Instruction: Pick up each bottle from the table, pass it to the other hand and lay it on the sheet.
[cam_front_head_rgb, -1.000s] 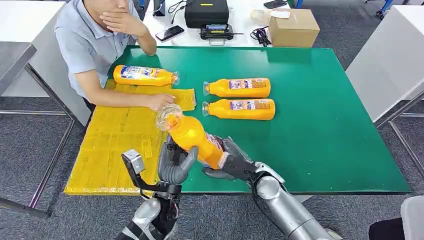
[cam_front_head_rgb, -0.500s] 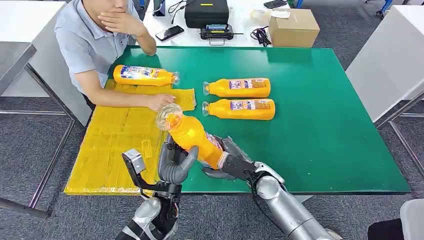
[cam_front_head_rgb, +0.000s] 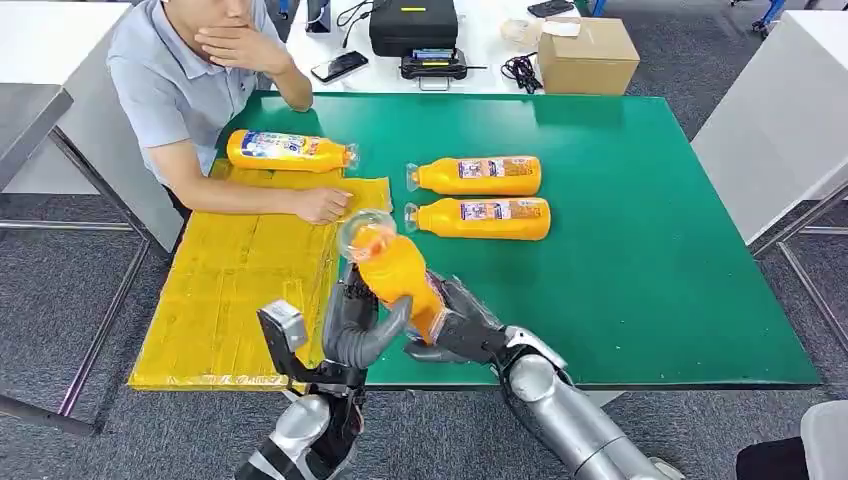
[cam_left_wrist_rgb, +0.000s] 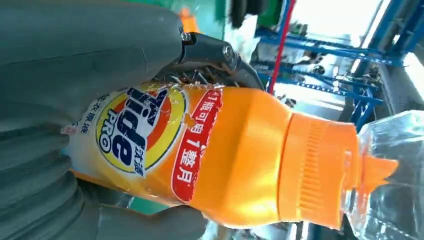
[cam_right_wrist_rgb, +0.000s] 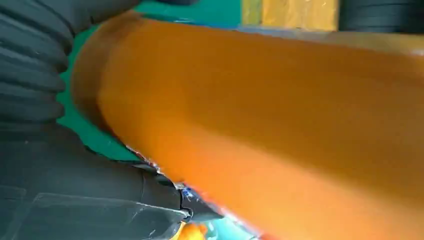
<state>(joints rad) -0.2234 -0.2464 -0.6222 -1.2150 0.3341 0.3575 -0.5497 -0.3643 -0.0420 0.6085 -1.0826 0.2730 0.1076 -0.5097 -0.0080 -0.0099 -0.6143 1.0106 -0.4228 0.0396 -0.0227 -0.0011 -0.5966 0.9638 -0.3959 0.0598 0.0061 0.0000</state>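
Tipped more upright since before, bottle (cam_front_head_rgb: 392, 268) above table (cam_front_head_rgb: 640, 260) edge, gripped by both hands (cam_front_head_rgb: 362, 322) (cam_front_head_rgb: 452, 322): firm left grasp before right release.

A green table (cam_front_head_rgb: 640, 260) carries the things. Toward its middle two orange bottles lie on their sides, one (cam_front_head_rgb: 475, 176) just beyond the other (cam_front_head_rgb: 478, 218), parallel, clear caps pointing left. A yellow sheet (cam_front_head_rgb: 235, 290) covers the table's left part and hangs past its left edge. On the sheet's far end lies a third orange bottle (cam_front_head_rgb: 290, 151), cap pointing right. A person's forearm (cam_front_head_rgb: 250, 198) rests on the sheet just near of that bottle. Beyond stands a white table (cam_front_head_rgb: 490, 55) with a cardboard box (cam_front_head_rgb: 587, 55), a black case (cam_front_head_rgb: 413, 25) and a phone (cam_front_head_rgb: 339, 66).
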